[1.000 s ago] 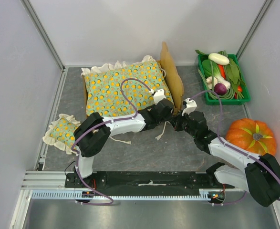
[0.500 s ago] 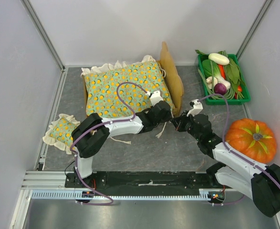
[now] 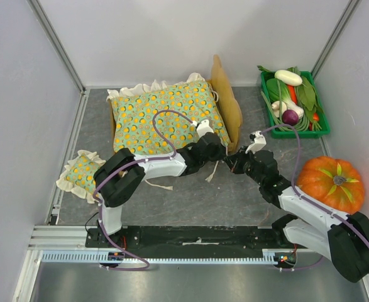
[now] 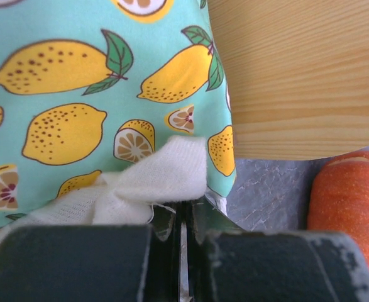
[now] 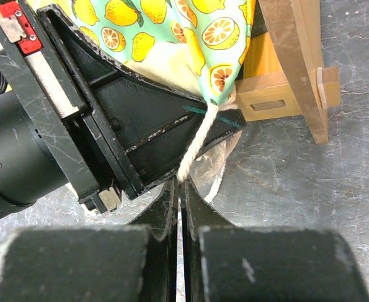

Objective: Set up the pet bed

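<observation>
left end effector (image 4: pixel 183 221) grips frill (image 4: pixel 162 175) | right end effector (image 5: pixel 179 189) grips cord (image 5: pixel 195 146) | top: unseen

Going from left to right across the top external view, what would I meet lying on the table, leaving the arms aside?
small pillow → frilled cushion → pet bed's headboard → green crate of vegetables → pumpkin

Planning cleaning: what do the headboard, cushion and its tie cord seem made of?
The headboard: light unpainted wood, matte, grain lines visible. The cushion: printed cloth, lemon pattern, soft folds. The tie cord: cream twisted yarn, probably cotton, fuzzy strands.
</observation>
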Controlling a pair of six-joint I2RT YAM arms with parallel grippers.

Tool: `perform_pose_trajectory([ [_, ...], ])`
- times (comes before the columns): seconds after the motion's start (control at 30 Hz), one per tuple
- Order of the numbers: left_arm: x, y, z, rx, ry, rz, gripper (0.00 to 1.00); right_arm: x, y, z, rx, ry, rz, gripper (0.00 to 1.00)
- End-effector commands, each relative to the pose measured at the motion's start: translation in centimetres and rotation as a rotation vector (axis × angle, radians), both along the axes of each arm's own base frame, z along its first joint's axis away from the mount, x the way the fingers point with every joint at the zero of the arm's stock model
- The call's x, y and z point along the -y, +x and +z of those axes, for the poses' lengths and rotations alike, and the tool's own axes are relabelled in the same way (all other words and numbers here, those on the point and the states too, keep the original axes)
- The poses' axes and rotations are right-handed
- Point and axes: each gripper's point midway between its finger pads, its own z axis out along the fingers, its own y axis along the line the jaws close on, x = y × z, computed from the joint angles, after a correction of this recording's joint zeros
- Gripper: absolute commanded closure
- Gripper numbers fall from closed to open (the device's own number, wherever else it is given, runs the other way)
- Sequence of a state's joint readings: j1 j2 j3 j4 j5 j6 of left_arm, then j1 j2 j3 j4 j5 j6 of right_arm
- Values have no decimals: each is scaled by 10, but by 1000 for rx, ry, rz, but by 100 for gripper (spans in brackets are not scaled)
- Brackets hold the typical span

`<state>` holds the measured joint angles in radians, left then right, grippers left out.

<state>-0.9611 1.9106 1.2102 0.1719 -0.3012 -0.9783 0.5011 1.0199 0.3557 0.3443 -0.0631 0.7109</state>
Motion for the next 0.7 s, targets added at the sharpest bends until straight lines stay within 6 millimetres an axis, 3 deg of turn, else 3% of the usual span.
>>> perform_pose_trajectory([
  [0.0,10,-15,-14,-12,-10,-105,98,-3,14,27,91,35,-25,97],
  [0.17,23,-25,-22,-48,-17,-194,98,1,15,34,128,-35,-7,92],
  [0.27,24,-25,-26,-55,-20,-192,98,6,13,38,142,-77,-7,78],
  [0.3,22,-24,-27,-56,-15,-188,98,9,11,38,135,-94,-9,68],
  [0.43,19,-18,-27,-55,-13,-170,98,19,6,40,141,-130,-27,56],
  [0.57,14,-12,-28,-60,-17,-151,98,28,0,41,139,-159,-45,52],
  [0.67,11,-8,-26,-55,-16,-144,98,46,1,34,103,-180,-143,54],
])
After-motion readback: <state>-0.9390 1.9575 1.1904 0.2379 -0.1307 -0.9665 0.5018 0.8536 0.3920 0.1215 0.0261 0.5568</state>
